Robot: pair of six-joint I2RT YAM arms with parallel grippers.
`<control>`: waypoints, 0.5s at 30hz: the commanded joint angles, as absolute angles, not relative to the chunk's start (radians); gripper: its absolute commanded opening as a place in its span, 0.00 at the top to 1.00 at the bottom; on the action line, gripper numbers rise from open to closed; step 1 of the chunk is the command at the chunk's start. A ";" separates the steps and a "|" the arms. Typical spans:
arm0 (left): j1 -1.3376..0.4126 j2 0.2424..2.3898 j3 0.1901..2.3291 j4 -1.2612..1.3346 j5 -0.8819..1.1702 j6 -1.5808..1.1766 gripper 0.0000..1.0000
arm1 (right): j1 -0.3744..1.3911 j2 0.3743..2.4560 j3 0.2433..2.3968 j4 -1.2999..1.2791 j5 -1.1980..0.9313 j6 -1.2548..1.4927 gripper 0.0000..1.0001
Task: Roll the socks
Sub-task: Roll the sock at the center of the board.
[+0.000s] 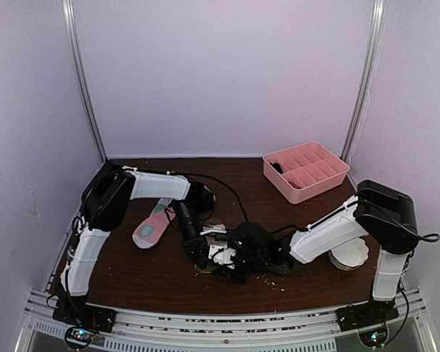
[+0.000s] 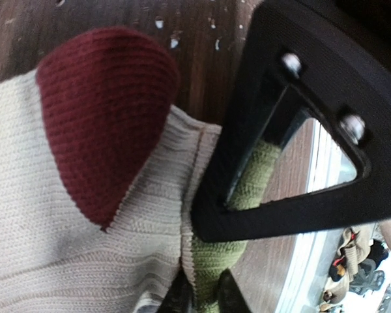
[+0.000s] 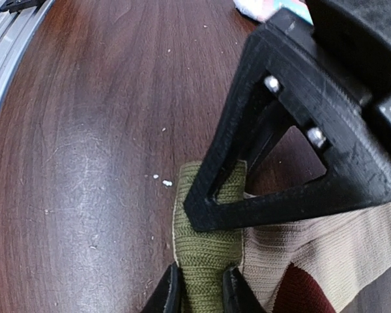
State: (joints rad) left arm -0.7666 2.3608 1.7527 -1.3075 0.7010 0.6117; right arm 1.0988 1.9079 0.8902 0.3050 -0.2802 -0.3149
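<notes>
On table (image 3: pixel 85 130), beige sock (image 3: pixel 326 244) partly covered, cropped

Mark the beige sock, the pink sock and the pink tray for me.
beige sock (image 2: pixel 52 248), left wrist view, on its ribbed beige body.
pink sock (image 1: pixel 152 224), top external view, on its middle.
pink tray (image 1: pixel 323 187), top external view, on its near outer wall.
</notes>
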 commanded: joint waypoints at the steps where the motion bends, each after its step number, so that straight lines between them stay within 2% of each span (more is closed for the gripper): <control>1: -0.756 2.393 1.772 -1.288 0.623 0.624 0.76 | 1.090 1.954 0.863 0.207 -0.292 -0.295 0.80; 3: -0.756 2.371 1.783 -1.285 0.626 0.633 0.63 | 1.081 1.971 0.877 0.178 -0.310 -0.284 0.81; 6: -0.744 2.309 1.770 -1.239 0.612 0.620 0.45 | 1.080 1.990 0.882 0.148 -0.339 -0.265 0.89; 7: -0.733 2.282 1.756 -1.212 0.603 0.606 0.34 | 1.080 1.989 0.871 0.154 -0.347 -0.256 0.92; 8: -0.721 2.250 1.736 -1.169 0.593 0.587 0.14 | 1.079 1.987 0.858 0.166 -0.356 -0.244 0.94; 9: -0.706 2.211 1.704 -1.116 0.573 0.559 0.04 | 1.080 1.983 0.842 0.183 -0.363 -0.231 0.96; 15: -0.684 1.897 1.499 -0.813 0.239 0.425 0.02 | 1.074 1.984 0.773 0.269 -0.429 -0.155 0.99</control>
